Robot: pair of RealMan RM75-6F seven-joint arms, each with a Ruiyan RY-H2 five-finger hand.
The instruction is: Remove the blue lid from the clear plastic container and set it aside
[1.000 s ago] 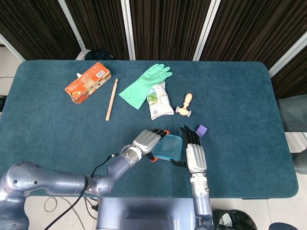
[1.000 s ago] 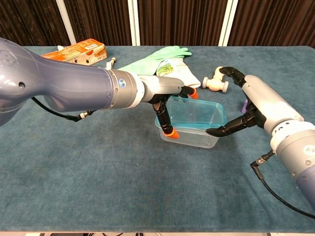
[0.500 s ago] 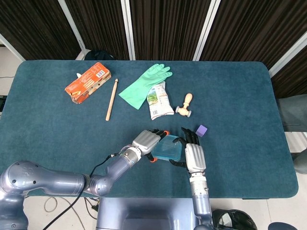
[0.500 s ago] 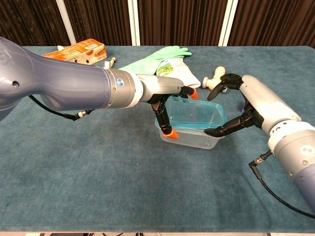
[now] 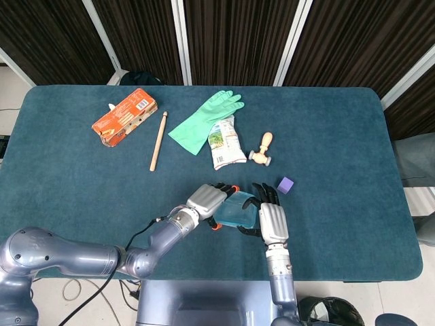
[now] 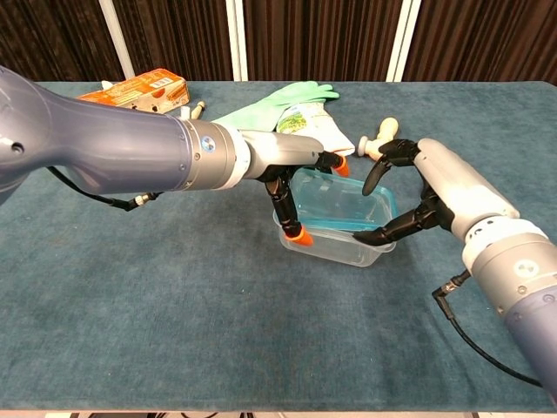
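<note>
The clear plastic container [image 6: 338,246] stands near the table's front edge, with the blue lid [image 6: 339,205] on top; both also show in the head view, container [image 5: 236,212]. My left hand [image 6: 294,190] [image 5: 206,199] grips the container's left end, one orange-tipped finger in front and another behind. My right hand [image 6: 424,197] [image 5: 270,219] is at the right end. Its thumb lies on the lid's front right rim and its fingers arch over that end. The lid's right side sits slightly higher than its left.
Behind the container lie a snack bag [image 5: 223,141], a green rubber glove [image 5: 204,121], a wooden stick [image 5: 158,140] and an orange box [image 5: 124,117]. A small wooden roller [image 5: 262,149] and a purple cube [image 5: 286,185] sit back right of the container.
My right hand has moved left onto the container's right end and its fingers have curled over the lid. The left hand has kept its hold.
</note>
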